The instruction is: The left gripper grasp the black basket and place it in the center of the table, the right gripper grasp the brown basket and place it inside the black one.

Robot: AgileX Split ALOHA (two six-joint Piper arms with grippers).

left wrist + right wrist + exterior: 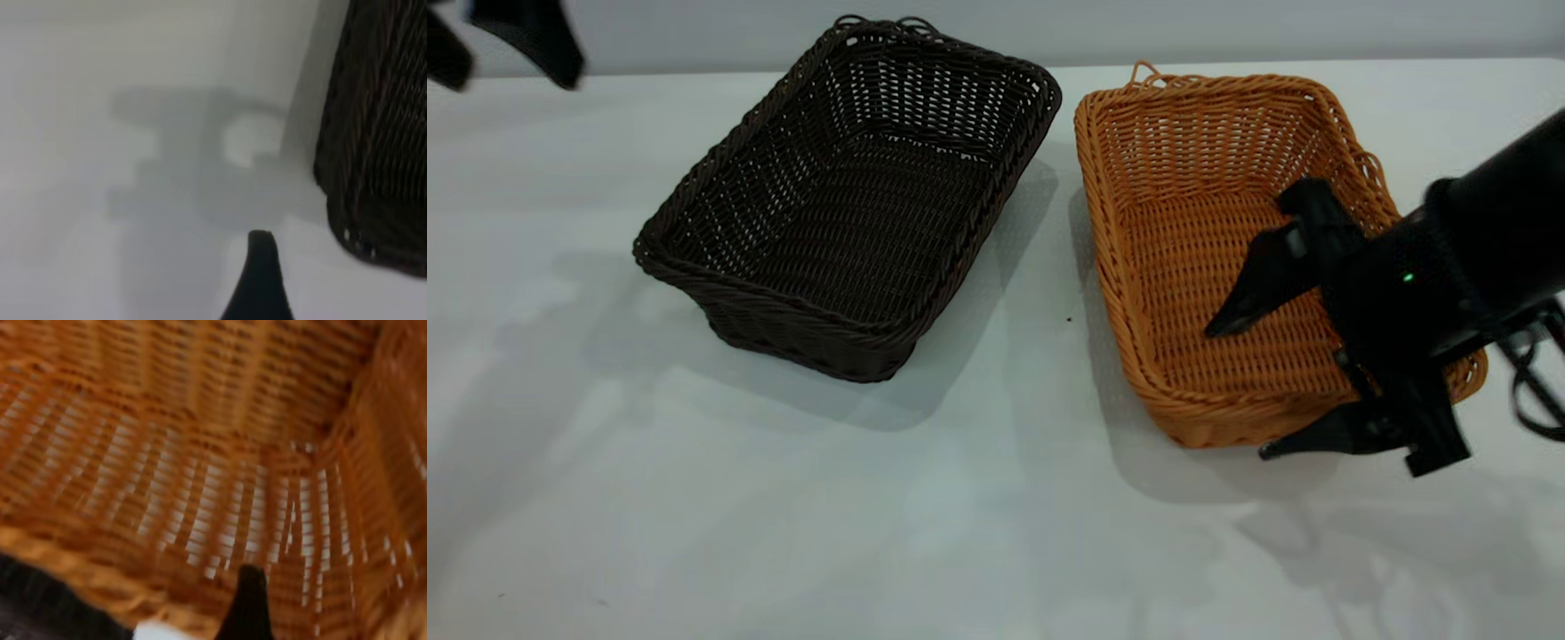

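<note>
While right gripper straddles brown basket rim, black basket beside.

Cut-offs and blur, as we see them

Left gripper cropped at frame corner, blurred; right gripper hides part of brown basket rim; black basket cut off only in wrist views.

1. A robot test bench or lab setup is showing here: a plain white table is filling nearly the whole exterior view, with a bare pale wall running along its far edge.
2. Two black robot arms are reaching in over the table's far left corner and right edge, cables trailing from the right one.
3. Only two woven baskets, the black basket and the brown basket, are sitting on it as staged props.
</note>
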